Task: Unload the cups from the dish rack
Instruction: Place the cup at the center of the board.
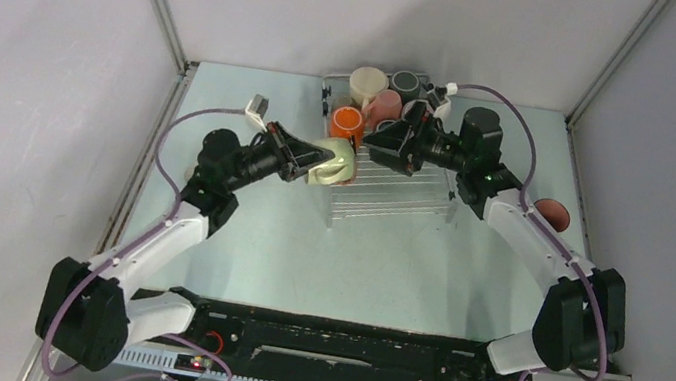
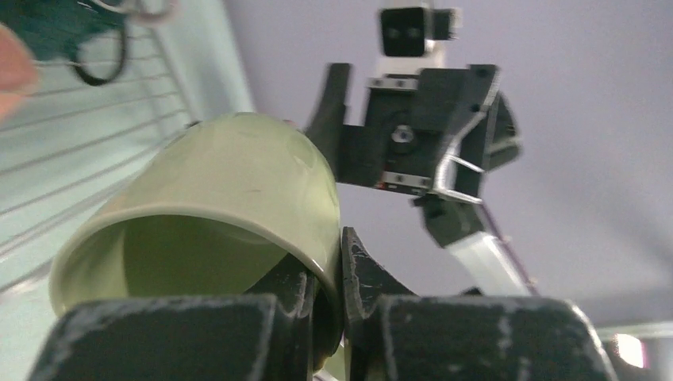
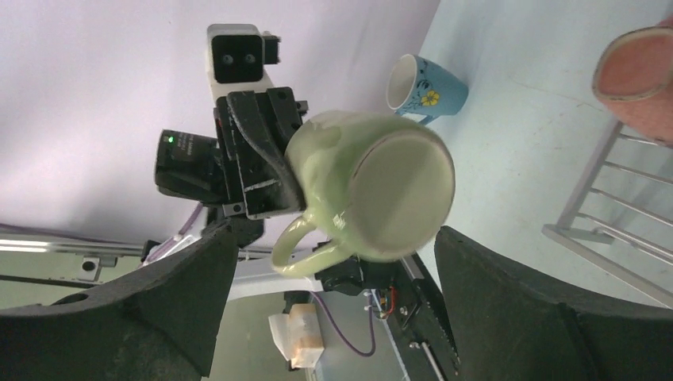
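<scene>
Pale green mug (image 1: 334, 162) pinched at its rim by clenched left jaws, tilted, at the dish rack's (image 1: 394, 197) left edge; right jaws wide, empty. Keep the pinch firm, swing left clear of the wires, lower gently onto the desk (image 1: 276, 242).

pale green mug (image 1: 336, 162): glossy pale green, its base a duller, creamier green
blue mug (image 3: 428, 87): sky blue with a yellow flower, white inside
orange mug (image 1: 347, 123): bright orange
cream mug (image 1: 367, 84): plain cream
pink mug (image 1: 385, 107): dusty pink
dish rack (image 1: 394, 194): clear, silvery ribs
table (image 1: 305, 246): pale mint
left claw (image 2: 333, 278): black, scuffed grey
</scene>
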`<state>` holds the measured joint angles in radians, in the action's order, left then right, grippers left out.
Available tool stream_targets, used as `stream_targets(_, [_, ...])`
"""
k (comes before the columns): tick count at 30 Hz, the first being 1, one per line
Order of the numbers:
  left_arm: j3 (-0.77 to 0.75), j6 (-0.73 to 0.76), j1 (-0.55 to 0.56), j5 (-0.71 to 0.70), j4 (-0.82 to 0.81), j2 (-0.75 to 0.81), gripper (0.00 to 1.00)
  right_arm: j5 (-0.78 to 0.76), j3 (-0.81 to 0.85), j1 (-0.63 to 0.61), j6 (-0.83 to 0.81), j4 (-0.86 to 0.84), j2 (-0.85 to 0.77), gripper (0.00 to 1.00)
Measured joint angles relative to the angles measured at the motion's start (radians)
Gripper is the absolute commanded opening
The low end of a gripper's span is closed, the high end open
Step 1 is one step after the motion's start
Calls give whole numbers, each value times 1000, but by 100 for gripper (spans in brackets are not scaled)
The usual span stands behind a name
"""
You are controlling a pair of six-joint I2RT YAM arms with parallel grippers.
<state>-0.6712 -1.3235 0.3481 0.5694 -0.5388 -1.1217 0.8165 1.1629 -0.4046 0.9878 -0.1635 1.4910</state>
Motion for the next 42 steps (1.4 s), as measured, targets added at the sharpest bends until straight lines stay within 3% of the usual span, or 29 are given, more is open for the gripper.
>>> stream_targets(9, [-306, 543, -27, -164, 713, 35, 0, -74, -11, 29, -121, 152, -109, 100])
stream_targets(18, [-483, 928, -42, -396, 1118, -118, 0, -159, -11, 24, -241, 310, -148, 100])
stream_targets(29, [-520, 1111, -48, -623, 1266, -361, 0, -215, -11, -3, -311, 385, -158, 100])
stream_targets(42, [-520, 1143, -111, -640, 1228, -476, 0, -255, -8, -42, -351, 425, -145, 100])
